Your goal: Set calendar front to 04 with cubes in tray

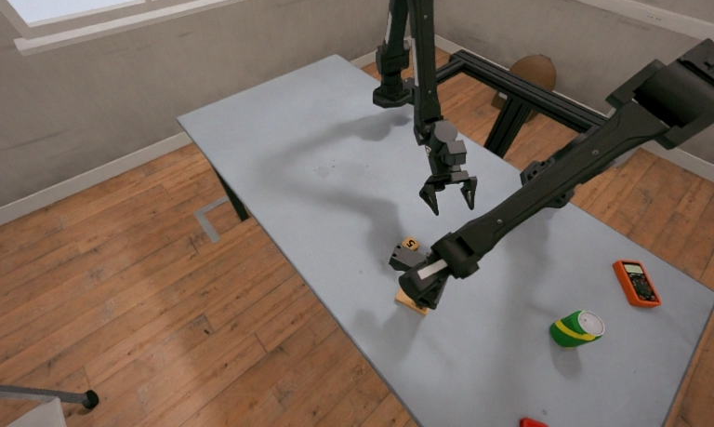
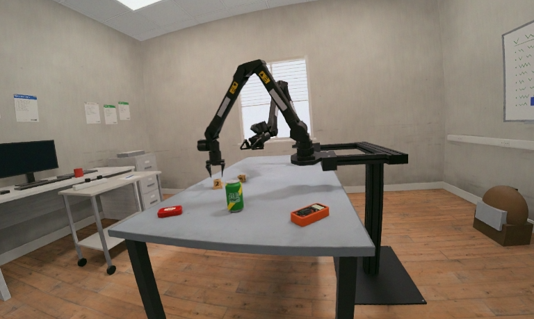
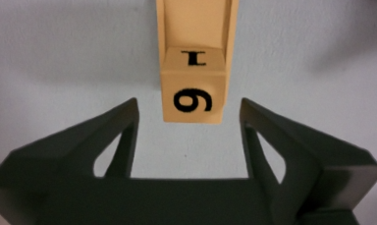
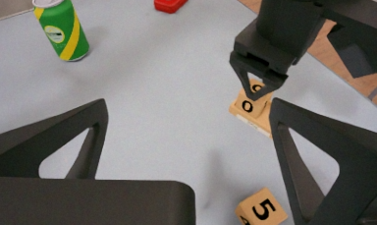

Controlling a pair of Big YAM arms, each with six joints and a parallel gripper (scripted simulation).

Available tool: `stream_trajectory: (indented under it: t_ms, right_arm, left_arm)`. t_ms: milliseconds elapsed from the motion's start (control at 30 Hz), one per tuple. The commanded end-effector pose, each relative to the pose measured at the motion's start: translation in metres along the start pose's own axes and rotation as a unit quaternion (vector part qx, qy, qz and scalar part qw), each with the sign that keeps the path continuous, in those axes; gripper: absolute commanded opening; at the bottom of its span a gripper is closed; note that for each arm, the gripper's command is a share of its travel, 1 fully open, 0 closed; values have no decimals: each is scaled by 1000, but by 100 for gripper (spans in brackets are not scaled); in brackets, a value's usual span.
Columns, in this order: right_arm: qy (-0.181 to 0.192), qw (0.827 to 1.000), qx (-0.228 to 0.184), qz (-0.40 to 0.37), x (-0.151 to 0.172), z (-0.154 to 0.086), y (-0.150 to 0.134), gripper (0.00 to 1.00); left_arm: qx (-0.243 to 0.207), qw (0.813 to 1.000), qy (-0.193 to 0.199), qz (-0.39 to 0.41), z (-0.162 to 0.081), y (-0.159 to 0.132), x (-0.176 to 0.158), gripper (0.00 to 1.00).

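Note:
The wooden tray [image 1: 403, 300] [image 3: 160, 28] [image 4: 252, 124] lies on the table, its pale front strip facing the right wrist camera. One cube [image 2: 217, 183] [image 3: 192, 98] [image 4: 247, 107] sits in one end of the tray, with 0 on its front face, 6 on top, 1 towards the other half and 2 on its outer side. That other half is empty. My left gripper [image 2: 215, 176] [image 3: 188, 106] is open just above this cube, a fingertip on either side. The second cube [image 1: 410, 243] [image 2: 241, 178] [image 4: 262, 208] lies loose beside the tray, 5 up. My right gripper [image 1: 454, 212] [image 4: 188, 107] is open and empty above the table.
A green can [image 1: 568, 330] [image 2: 234, 197] [image 4: 61, 30], an orange multimeter [image 1: 640, 286] [image 2: 309, 215] and a red case [image 1: 533, 423] [image 2: 170, 210] [image 4: 172, 0] stand apart from the tray. The left arm passes over the table in the top view, hiding part of the tray.

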State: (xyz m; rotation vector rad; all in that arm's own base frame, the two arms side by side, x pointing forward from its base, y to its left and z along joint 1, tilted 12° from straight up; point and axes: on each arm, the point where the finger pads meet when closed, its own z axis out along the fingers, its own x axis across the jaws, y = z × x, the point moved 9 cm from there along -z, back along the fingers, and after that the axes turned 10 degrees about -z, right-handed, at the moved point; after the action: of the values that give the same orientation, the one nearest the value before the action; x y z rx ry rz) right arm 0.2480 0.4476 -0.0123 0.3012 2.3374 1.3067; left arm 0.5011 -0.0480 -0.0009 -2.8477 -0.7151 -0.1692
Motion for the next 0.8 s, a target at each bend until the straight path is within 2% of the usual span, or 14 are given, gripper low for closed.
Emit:
stream_trajectory:
  t_ms: [0,167,233,300,367,533,567,600,633,767]
  right_arm:
    - [-2,1000,-18,-2,-1,5,14,100]
    - [-2,1000,-18,-2,-1,5,14,100]
    - [-2,1000,-18,-2,-1,5,14,100]
    - [-2,1000,-18,-2,-1,5,14,100]
    - [-2,1000,-18,-2,-1,5,14,100]
    - [-2,1000,-18,-2,-1,5,14,100]
    - [-2,1000,-18,-2,-1,5,14,100]
    - [-4,1000,-26,-1,-4,2,24,100]
    - [-2,1000,-18,-1,-4,1,22,100]
    - [-6,1000,8,11,-13,-24,21,100]
  left_arm:
    - [-17,999,26,-9,-48,7,29,64]
    - [-20,999,26,-6,-88,11,23,64]
    - [-6,1000,6,-2,-64,1,14,64]
    - [-6,1000,6,-2,-64,1,14,64]
    - [7,1000,-12,-4,-43,-8,10,64]
    - [9,1000,-15,3,-39,-6,5,64]
    - [2,1000,-6,3,-50,-5,7,64]
    - [2,1000,-6,3,-50,-5,7,64]
    - [2,1000,-6,3,-50,-5,7,64]
    - [2,1000,-6,3,-50,-5,7,64]
